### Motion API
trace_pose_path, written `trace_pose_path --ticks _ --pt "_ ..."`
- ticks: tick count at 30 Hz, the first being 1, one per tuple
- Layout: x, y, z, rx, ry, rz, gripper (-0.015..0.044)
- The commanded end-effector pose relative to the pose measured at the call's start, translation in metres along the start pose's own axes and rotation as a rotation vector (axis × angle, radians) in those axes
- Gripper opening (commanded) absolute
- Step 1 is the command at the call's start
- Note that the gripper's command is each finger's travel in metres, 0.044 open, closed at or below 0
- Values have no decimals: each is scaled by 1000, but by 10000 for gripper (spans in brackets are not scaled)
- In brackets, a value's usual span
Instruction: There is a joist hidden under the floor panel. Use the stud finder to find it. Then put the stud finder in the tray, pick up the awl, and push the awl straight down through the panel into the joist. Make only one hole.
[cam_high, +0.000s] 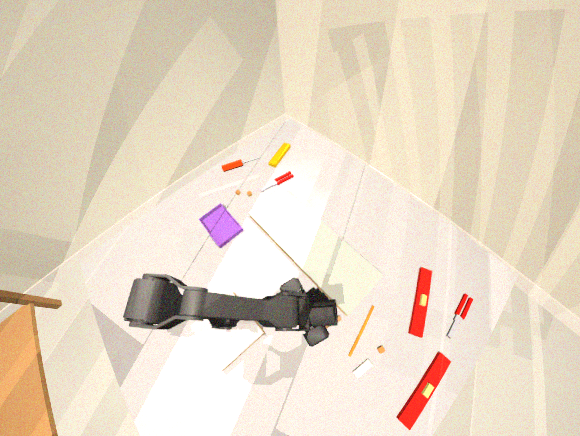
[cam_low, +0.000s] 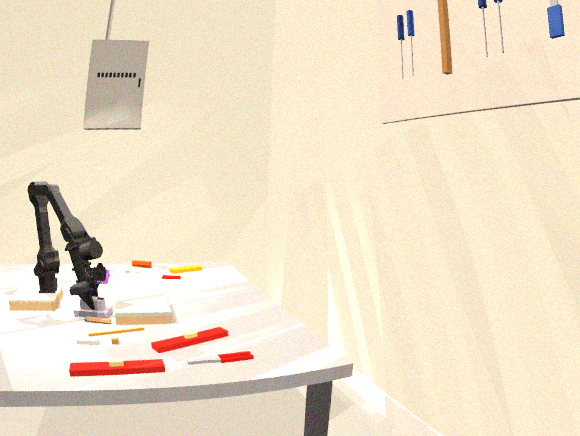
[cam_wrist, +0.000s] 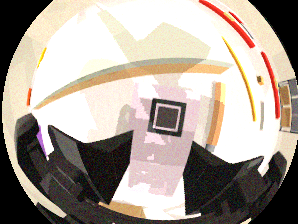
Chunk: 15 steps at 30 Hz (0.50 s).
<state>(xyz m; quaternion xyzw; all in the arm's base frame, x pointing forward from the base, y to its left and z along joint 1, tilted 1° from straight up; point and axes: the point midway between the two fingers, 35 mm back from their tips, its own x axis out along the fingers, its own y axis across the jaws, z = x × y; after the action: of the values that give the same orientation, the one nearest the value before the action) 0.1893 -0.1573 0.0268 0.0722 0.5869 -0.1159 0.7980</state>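
The stud finder (cam_low: 79, 312) (cam_wrist: 159, 170), a pale lilac block with a dark square display, sits low beside the panel. My gripper (cam_low: 95, 304) (cam_wrist: 162, 139) points down and is shut on its raised part, one finger on each side; the arm hides it in the top view. The floor panel (cam_high: 350, 267) (cam_low: 145, 303) (cam_wrist: 150, 69), a pale greenish slab with a wooden edge, lies just beyond it. A tan-orange bar (cam_low: 98, 320) (cam_wrist: 216, 115) lies beside the stud finder, possibly the awl's handle. The purple tray (cam_high: 221, 226) lies at the back left.
An orange pencil-like stick (cam_high: 361, 331) (cam_low: 116, 331), a white block (cam_high: 362, 368) and a small orange cube (cam_high: 381, 349) lie nearby. Two red levels (cam_high: 418, 317) (cam_high: 415, 405) and red-handled pliers (cam_high: 463, 306) lie farther off. An orange-handled tool (cam_high: 232, 165) and a yellow block (cam_high: 279, 155) lie beyond the tray.
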Motion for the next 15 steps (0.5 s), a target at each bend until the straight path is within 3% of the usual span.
trace_pose_path --ticks 1,4,15 --pt "-7 -1 3 3 0 -2 57" --pt "-19 -2 10 3 0 -2 0" --pt "-78 -2 26 3 0 -2 0"
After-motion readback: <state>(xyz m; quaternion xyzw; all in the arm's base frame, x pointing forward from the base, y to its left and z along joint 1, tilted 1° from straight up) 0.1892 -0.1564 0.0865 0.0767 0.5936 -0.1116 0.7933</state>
